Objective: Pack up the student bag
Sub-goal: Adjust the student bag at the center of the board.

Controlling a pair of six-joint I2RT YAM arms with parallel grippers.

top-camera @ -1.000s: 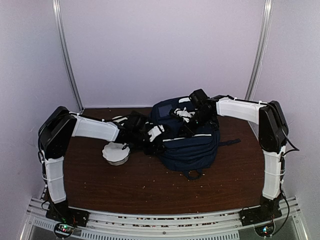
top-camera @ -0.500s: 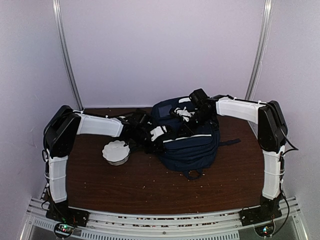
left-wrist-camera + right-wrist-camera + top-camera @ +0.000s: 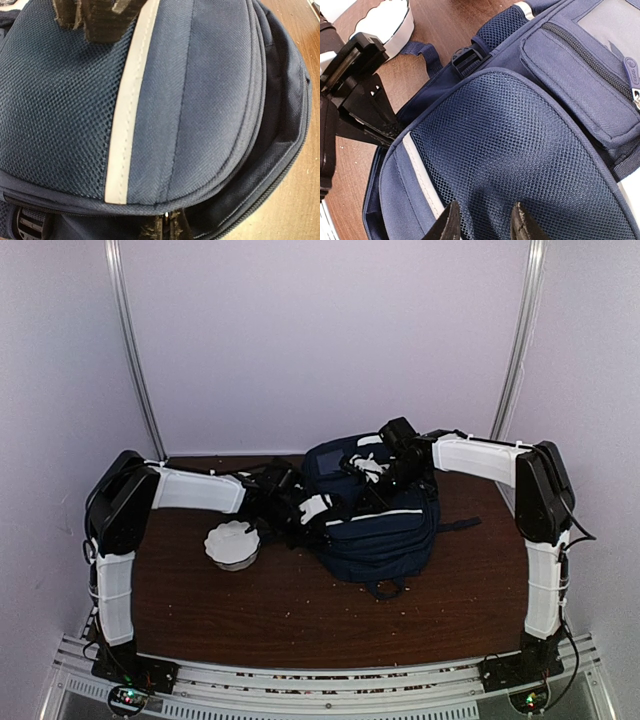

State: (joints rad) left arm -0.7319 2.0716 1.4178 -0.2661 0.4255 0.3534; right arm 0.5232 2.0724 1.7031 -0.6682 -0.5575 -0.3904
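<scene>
Student bag (image 3: 385,530) lies flat on the table (image 3: 300,610), right of centre. Its long axis runs roughly far-to-near, with a strap loop (image 3: 385,589) at the near end. It is navy woven fabric with a coarse mesh panel (image 3: 520,150), a white stripe (image 3: 127,125) and domed pockets. Your left gripper (image 3: 167,228) is pressed together at the bag's left zip edge; whether it pinches a pull, you cannot tell. On your right gripper (image 3: 485,222) the fingers stand apart over the mesh.

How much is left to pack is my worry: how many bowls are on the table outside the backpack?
1: a white scalloped bowl on the table, left of the student bag and apart from it. More could be hidden inside or behind the bag.
</scene>
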